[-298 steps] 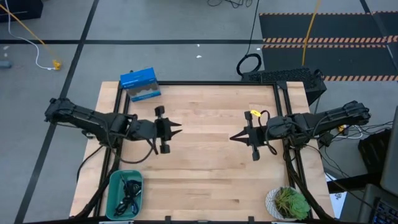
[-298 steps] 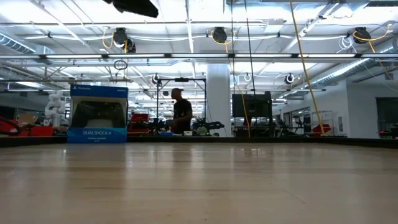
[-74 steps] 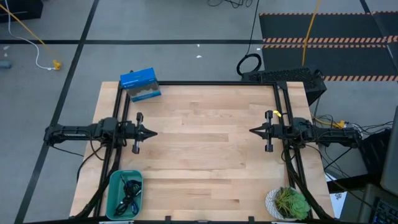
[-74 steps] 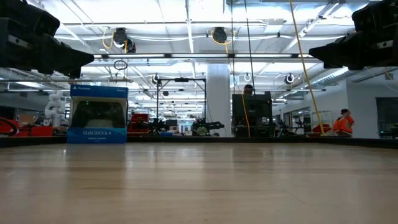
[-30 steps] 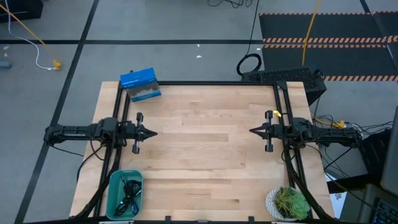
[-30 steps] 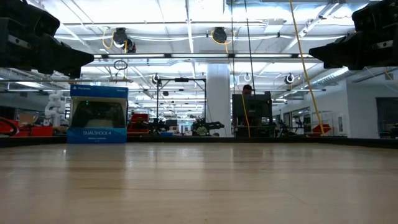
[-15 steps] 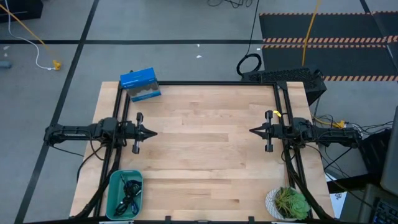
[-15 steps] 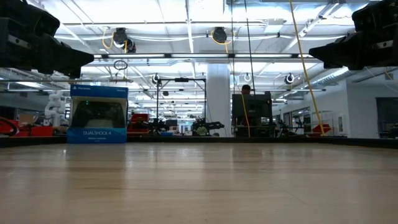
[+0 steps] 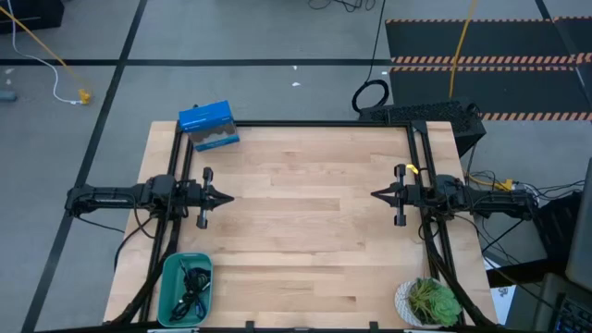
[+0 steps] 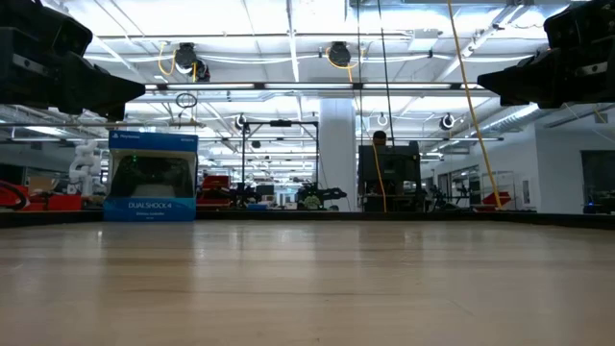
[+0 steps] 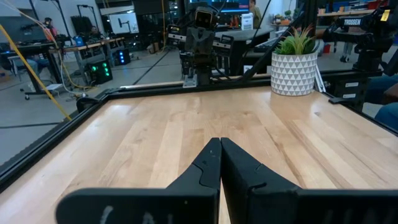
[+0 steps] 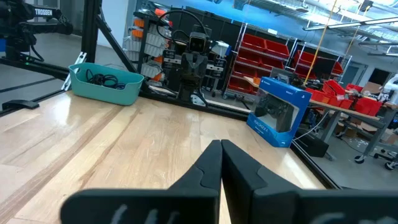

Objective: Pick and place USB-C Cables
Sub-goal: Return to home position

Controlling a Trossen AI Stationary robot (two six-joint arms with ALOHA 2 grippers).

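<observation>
Holds the left gripper (image 9: 228, 196) pinched fully together on nothing, hovering above the table (image 9: 305, 250) just up from the basket (image 9: 164, 287), on the basket's own side. Mirrors it with the right gripper (image 9: 374, 194), likewise closed tip to tip and empty, well apart from the basket across the wood, pointing toward its twin. Reads as a parked pose: arms folded at the edges, nothing carried, fingers together so nothing snags. Shows the USB-C Cables (image 9: 192, 289) lying inside the basket in a dark tangle too small to count apart, touching neither gripper. Leaves, by judgement, no cable outside the basket to fetch. Finds the boxed controller (image 9: 208, 125) at the corner beyond the basket, and the potted plant (image 9: 428, 301) level with the basket on the opposite side.
</observation>
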